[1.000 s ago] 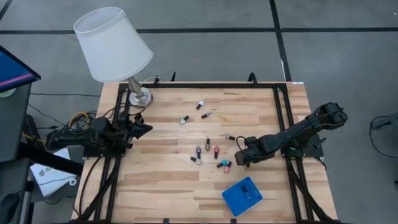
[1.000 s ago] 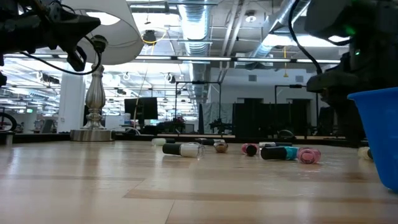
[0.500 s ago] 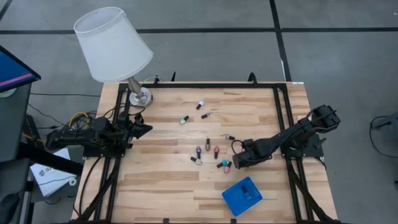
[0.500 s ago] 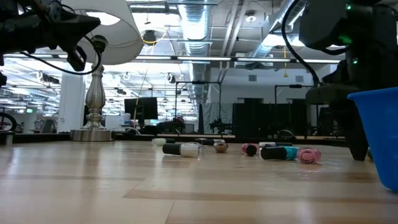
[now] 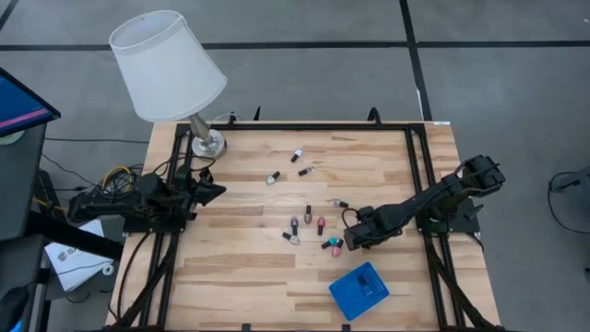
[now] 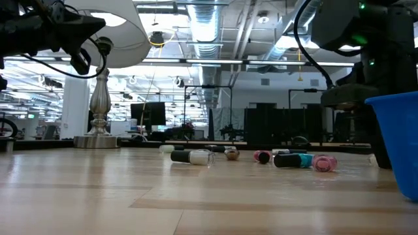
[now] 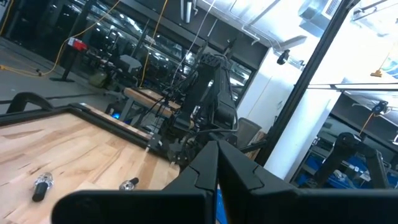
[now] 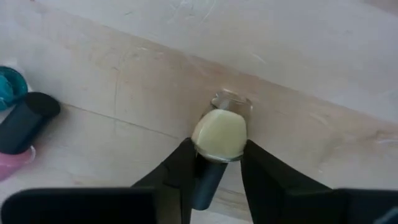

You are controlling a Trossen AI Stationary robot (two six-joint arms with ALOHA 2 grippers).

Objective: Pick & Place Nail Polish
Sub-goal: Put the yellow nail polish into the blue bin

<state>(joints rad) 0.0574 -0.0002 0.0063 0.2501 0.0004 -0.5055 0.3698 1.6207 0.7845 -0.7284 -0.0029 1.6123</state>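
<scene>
Right gripper (image 8: 214,163) low over the tabletop (image 5: 369,161), right of the middle, with both dark fingers (image 8: 177,171) closed against the sides of a pale cream nail polish bottle (image 8: 219,134). Bottle seen from above in the right wrist view, its dark cap between the fingers, its pale body sticking out past the tips and resting on or just above the wood; cannot tell which. Gap between the fingers narrow, filled by the cap. Just beside that grip, a black-capped teal bottle with a pink one (image 8: 15,163) next to it, both lying on the wood.

From above, right gripper (image 5: 354,232) at the right edge of a loose cluster of nail polish bottles (image 5: 309,224) near the tabletop's centre; three more bottles (image 5: 297,156) lying apart toward the far edge, near the lamp (image 5: 171,69). Blue tray (image 5: 359,290) near the front edge, a little apart from the gripper.

Left gripper (image 5: 214,191) at the tabletop's left edge, raised, fingers (image 7: 205,177) pressed together with nothing between them. Two small bottles (image 7: 42,185) visible on the wood beyond it in the left wrist view.

In the low view, bottles lying on their sides in a row (image 6: 192,156), the blue tray (image 6: 400,140) close at the right.
</scene>
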